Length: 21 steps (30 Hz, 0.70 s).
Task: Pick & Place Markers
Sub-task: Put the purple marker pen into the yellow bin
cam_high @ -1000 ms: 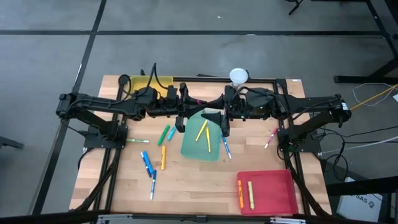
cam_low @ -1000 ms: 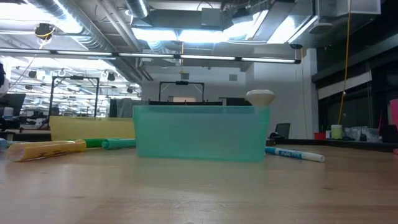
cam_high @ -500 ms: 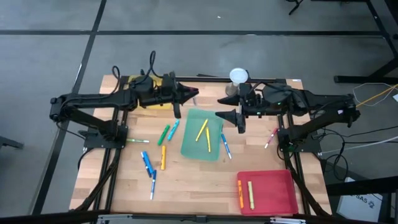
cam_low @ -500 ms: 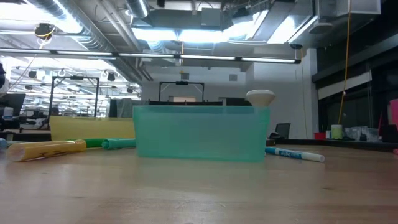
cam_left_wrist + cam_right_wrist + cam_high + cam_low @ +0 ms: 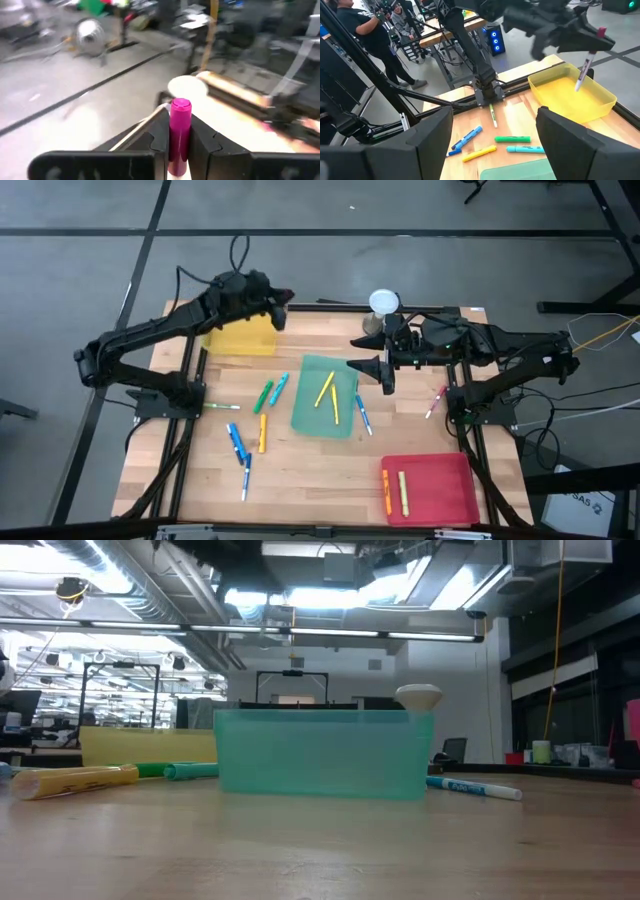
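My left gripper (image 5: 283,300) hovers over the far end of the yellow tray (image 5: 238,340), shut on a pink-capped marker (image 5: 582,75) with a white barrel. My right gripper (image 5: 372,370) hangs open above the far right corner of the green tray (image 5: 308,422), with nothing between its fingers (image 5: 427,137). Two yellow markers (image 5: 328,396) lie in the green tray. Loose markers lie flat on the wood: green (image 5: 263,396), teal (image 5: 278,387), orange (image 5: 262,433), blue (image 5: 236,443), blue-and-white (image 5: 364,418) and pink-and-white (image 5: 437,401). My left gripper pinches the marker between its two fingers just below the pink cap (image 5: 179,142). The fingers come nearly level, pointing toward the table's right, and lie across the marker. The marker stands almost upright, cap up, its white barrel (image 5: 580,80) hanging below the fingers, clear of the yellow tray.
A red tray (image 5: 445,485) at the near right holds an orange and a yellow marker. A white round object (image 5: 384,302) stands at the far edge beside my right arm. In the low view the green tray's wall (image 5: 320,755) fills the middle. People stand beyond the table (image 5: 355,30).
My left gripper has swung from the middle of the table, beside my right gripper, toward the far left corner and now hangs over the yellow tray, the pink-capped marker still in its hold. My right gripper has drawn back a little toward the table's right.
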### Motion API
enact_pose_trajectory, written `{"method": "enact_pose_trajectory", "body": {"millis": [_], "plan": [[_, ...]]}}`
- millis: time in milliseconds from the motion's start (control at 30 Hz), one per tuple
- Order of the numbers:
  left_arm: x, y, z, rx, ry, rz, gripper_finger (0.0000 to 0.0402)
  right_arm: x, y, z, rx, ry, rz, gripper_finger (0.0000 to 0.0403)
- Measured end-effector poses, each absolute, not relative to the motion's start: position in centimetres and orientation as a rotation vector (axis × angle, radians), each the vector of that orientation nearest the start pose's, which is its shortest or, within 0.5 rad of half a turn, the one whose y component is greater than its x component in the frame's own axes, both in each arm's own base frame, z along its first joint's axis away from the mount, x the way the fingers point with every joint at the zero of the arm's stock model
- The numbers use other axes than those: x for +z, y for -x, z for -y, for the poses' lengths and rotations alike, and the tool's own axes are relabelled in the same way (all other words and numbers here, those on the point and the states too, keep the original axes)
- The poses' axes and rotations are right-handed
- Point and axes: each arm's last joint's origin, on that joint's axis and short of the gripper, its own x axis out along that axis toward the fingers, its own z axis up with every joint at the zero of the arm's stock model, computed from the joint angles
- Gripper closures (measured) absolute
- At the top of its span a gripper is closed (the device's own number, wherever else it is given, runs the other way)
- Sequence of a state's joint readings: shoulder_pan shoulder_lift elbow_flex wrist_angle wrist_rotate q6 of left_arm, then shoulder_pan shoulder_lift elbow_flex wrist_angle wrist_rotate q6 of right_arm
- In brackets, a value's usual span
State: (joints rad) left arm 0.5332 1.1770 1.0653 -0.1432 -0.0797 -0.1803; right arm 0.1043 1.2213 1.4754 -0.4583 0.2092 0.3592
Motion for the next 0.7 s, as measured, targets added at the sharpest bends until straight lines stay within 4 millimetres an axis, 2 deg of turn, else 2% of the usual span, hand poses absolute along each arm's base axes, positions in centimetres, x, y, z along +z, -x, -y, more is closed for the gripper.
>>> {"method": "enact_pose_trajectory", "body": {"millis": [200,367,700], "plan": [[34.3,-20.1,-16.2,0.792,0.338,-0.294,0.0371,45.2,-24.5,-2.0,-0.139,-0.326,-0.180,0.0124],[33.0,-18.7,-17.6,0.895,0.396,-0.401,0.0371,45.2,-24.5,-2.0,-0.140,-0.325,-0.181,0.0123],[28.8,-18.4,-19.8,0.984,0.547,-0.595,0.0371,44.7,-24.4,-1.9,-0.157,-0.323,-0.228,0.0124]]}}
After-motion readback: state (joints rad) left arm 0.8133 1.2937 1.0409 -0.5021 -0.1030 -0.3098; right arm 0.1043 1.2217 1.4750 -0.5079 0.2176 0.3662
